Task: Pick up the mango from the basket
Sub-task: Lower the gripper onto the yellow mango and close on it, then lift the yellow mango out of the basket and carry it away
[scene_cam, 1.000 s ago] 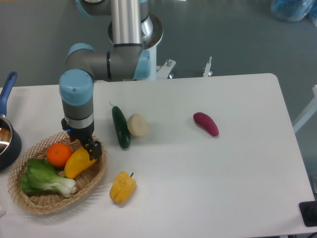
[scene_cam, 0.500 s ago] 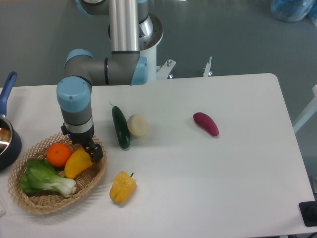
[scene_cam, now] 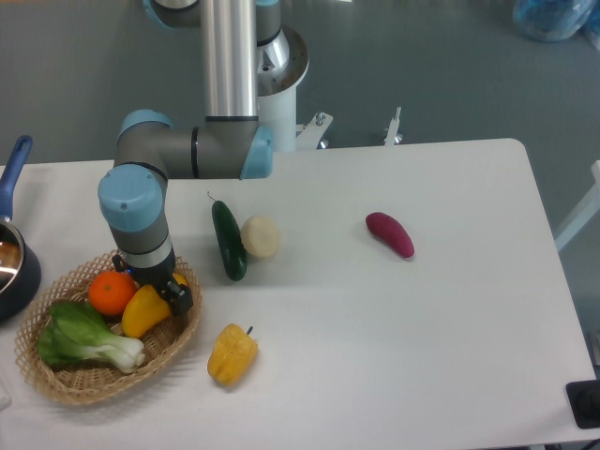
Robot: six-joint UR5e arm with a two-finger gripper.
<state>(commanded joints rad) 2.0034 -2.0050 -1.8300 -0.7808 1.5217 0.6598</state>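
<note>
The mango (scene_cam: 144, 312), a smooth yellow-orange oval fruit, lies in the wicker basket (scene_cam: 89, 382) at the left front of the table, between the orange (scene_cam: 112, 292) and the basket's right rim. My gripper (scene_cam: 161, 291) points down right over the mango's upper right end. Its dark fingers (scene_cam: 179, 296) sit against the fruit there. They are open.
A green leafy bok choy (scene_cam: 82, 338) lies in the basket's front. A yellow bell pepper (scene_cam: 232, 353) sits just right of the basket. A cucumber (scene_cam: 228, 241), a pale round vegetable (scene_cam: 261, 235) and a purple eggplant (scene_cam: 389, 233) lie farther right. A blue-handled pot (scene_cam: 13, 261) stands at the left edge.
My gripper has moved lower, coming down onto the mango's upper right end. The fruit in the basket has not visibly moved.
</note>
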